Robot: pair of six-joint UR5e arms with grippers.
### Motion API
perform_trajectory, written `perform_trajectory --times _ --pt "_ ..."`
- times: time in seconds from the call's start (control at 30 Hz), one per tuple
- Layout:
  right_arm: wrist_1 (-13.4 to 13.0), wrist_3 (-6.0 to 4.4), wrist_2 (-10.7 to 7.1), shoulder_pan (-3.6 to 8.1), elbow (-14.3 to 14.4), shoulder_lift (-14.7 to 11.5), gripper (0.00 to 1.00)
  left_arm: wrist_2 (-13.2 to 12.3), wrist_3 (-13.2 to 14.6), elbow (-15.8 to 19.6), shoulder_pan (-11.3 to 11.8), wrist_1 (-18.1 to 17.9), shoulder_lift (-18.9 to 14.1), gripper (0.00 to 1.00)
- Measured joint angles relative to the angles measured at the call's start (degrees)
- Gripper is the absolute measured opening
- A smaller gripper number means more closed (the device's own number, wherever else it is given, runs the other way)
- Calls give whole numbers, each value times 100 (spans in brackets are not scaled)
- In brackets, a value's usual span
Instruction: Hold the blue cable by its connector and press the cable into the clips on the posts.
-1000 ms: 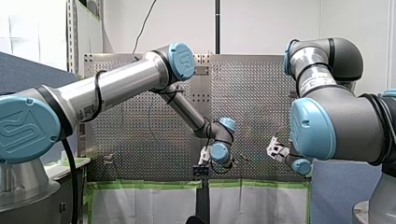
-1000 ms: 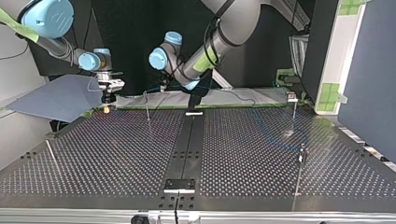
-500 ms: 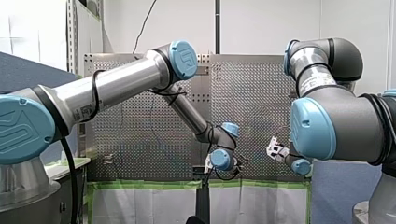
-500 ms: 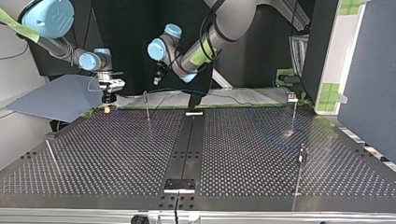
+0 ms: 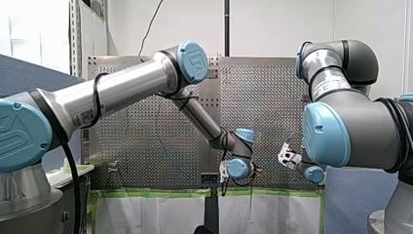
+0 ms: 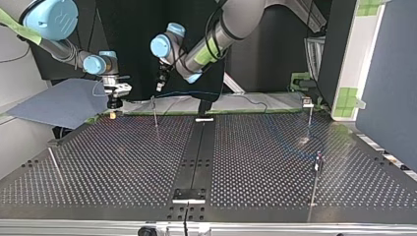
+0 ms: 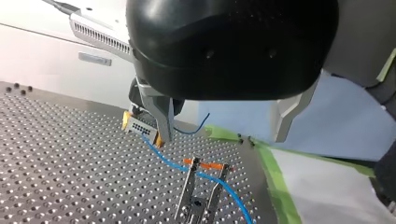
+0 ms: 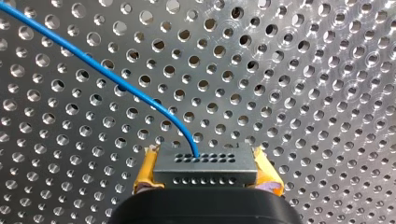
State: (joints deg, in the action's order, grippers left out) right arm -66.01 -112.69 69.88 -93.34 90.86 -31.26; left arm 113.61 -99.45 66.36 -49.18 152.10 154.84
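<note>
over the perforated table [image 6: 246,162], the left pincer [image 7: 222,137], its fingers spread and empty, has swung sideways within the last second and is now nearer to the right pincer [image 8: 205,173], with the clip [image 7: 204,164] just ahead of it. the right pincer has stayed still, closed on the connector [image 8: 205,163]. the blue cable [image 8: 116,81] runs from the connector across that clip and is probably not pressed in yet. no writing is legible.

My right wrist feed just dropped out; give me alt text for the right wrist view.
My right gripper is shut on the grey connector, yellow pads on both its sides. The blue cable leaves the connector's holed face and curves away over the perforated table.
</note>
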Motion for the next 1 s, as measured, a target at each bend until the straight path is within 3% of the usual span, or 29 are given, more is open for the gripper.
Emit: perform_trajectory --times 0.33,0.8,1.0 --pt "4 0 0 -2 0 4 0 251 91 -296 -178 -392 262 100" --pt "2 0 0 -19 1 8 0 300 109 -401 -170 -419 297 100" --pt "6 0 0 -21 -1 8 0 292 151 -601 -176 -268 516 100"
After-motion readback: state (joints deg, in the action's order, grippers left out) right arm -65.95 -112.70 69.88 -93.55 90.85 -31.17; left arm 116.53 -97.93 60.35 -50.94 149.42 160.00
